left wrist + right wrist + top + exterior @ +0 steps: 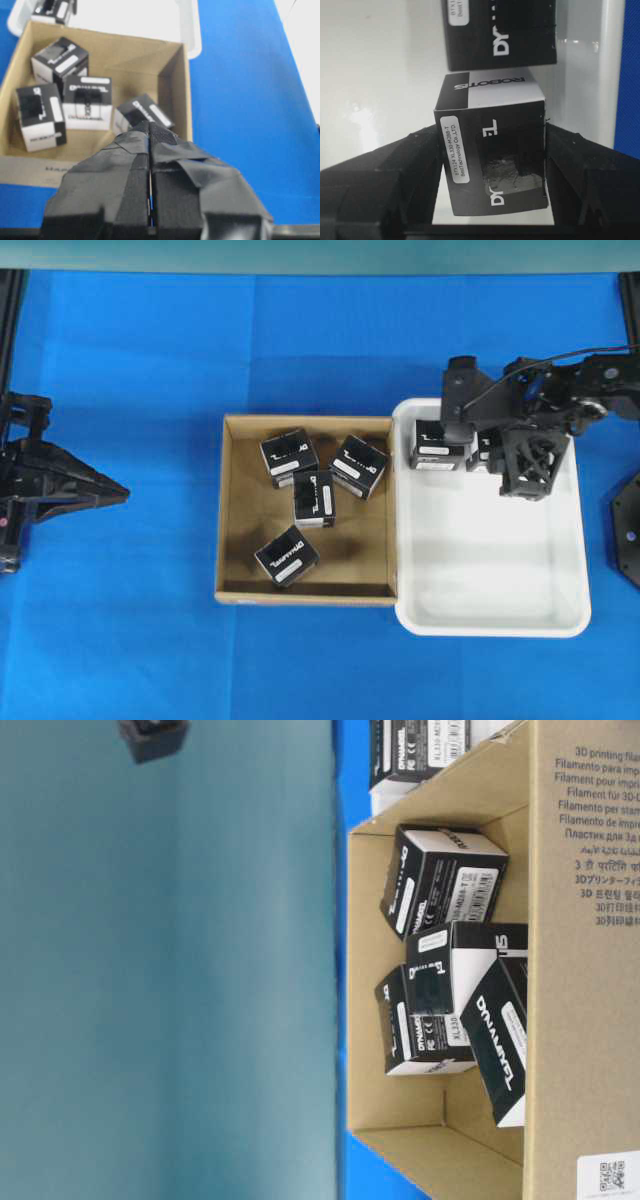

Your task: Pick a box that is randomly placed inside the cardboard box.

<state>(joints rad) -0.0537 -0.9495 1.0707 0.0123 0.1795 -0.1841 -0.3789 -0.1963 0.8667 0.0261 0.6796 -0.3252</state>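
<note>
The brown cardboard box (305,421) sits mid-table with several black labelled boxes (288,456) loose inside. My right gripper (490,452) hangs over the far end of the white tray (490,570) and is shut on a black box (490,112). Both fingers press that box's sides, with the gripper (492,147) around it. Another black box (435,445) lies in the tray just left of it (500,35). My left gripper (125,493) rests shut at the left, away from the cardboard box (100,55), its taped fingertips (142,132) pressed together.
The blue cloth (130,360) covers the table around both containers. The tray's near half holds nothing. In the table-level view the cardboard box wall (580,970) fills the right side, with boxes (445,880) visible behind it.
</note>
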